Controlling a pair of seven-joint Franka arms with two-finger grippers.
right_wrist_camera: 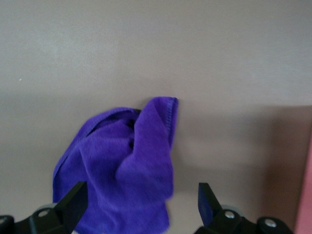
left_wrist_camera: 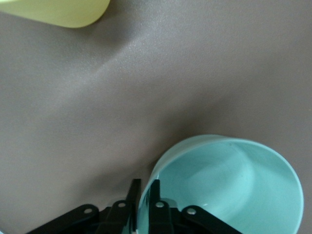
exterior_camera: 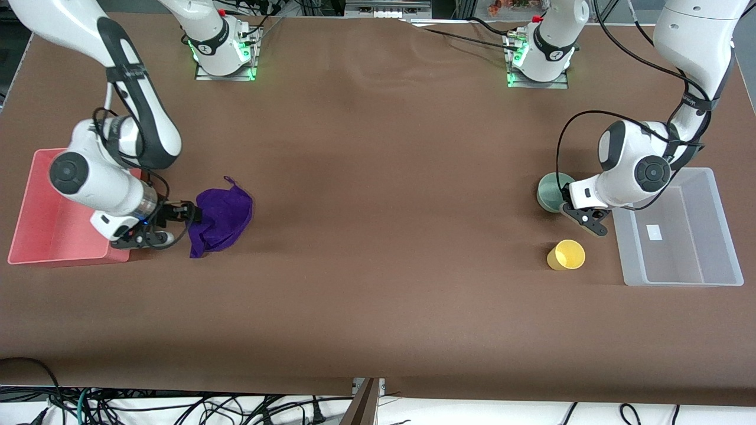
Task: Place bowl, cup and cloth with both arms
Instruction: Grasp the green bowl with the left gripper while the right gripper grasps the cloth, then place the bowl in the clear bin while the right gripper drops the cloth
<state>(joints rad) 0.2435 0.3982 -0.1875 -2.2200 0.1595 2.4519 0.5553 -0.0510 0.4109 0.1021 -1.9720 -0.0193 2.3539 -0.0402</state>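
The pale mint-green bowl (exterior_camera: 552, 190) sits on the table beside the clear bin. My left gripper (exterior_camera: 566, 202) is shut on its rim, one finger inside and one outside, as the left wrist view shows (left_wrist_camera: 145, 192) on the bowl (left_wrist_camera: 234, 185). The yellow cup (exterior_camera: 566, 255) stands upright nearer the front camera than the bowl; it also shows in the left wrist view (left_wrist_camera: 63, 12). The purple cloth (exterior_camera: 221, 219) lies crumpled beside the pink bin. My right gripper (exterior_camera: 188, 213) is open at the cloth's edge, and the cloth (right_wrist_camera: 131, 161) lies below its spread fingers (right_wrist_camera: 141, 202).
A pink bin (exterior_camera: 35, 236) stands at the right arm's end of the table, under the right wrist. A clear rectangular bin (exterior_camera: 717, 236) stands at the left arm's end, beside the bowl and cup. The brown table (exterior_camera: 384, 206) is bare in the middle.
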